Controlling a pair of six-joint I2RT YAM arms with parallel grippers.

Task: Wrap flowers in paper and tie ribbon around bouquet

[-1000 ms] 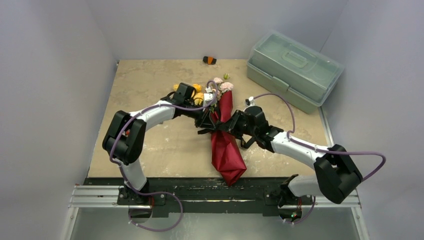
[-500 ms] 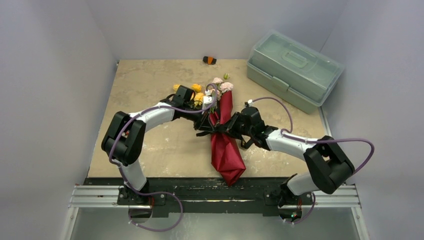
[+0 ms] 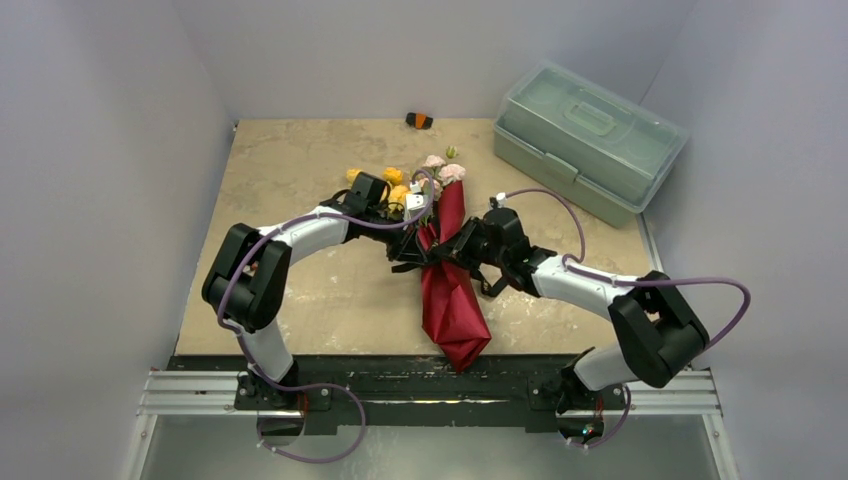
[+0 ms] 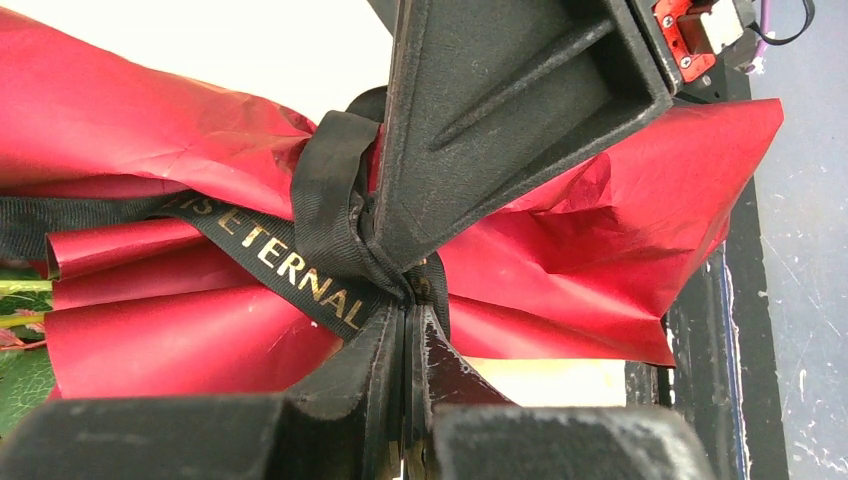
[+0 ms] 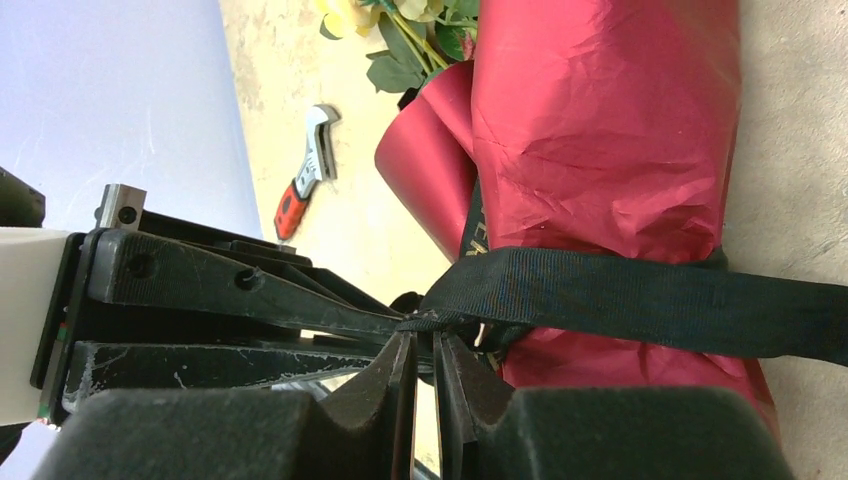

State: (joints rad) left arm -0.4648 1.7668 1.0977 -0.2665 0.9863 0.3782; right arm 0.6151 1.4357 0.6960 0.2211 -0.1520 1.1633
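Tan table (image 3: pixel 300 180) holds the bouquet (image 3: pixel 450 295) in the middle, between my two arms. My left gripper (image 4: pixel 408 305) is pinched tight on the black ribbon (image 4: pixel 300 265). My right gripper (image 5: pixel 425 335) pinches it too.

Just a pale green plastic toolbox (image 3: pixel 588 138) with a carry handle, lid shut, at the far right of the beige marbled counter (image 3: pixel 300 170). A small red-handled wrench (image 3: pixel 419 121) lies alone by the left wall.

Robot lab test booth; plain grey walls (image 3: pixel 100 120), aluminium mounting rail (image 3: pixel 190 396)
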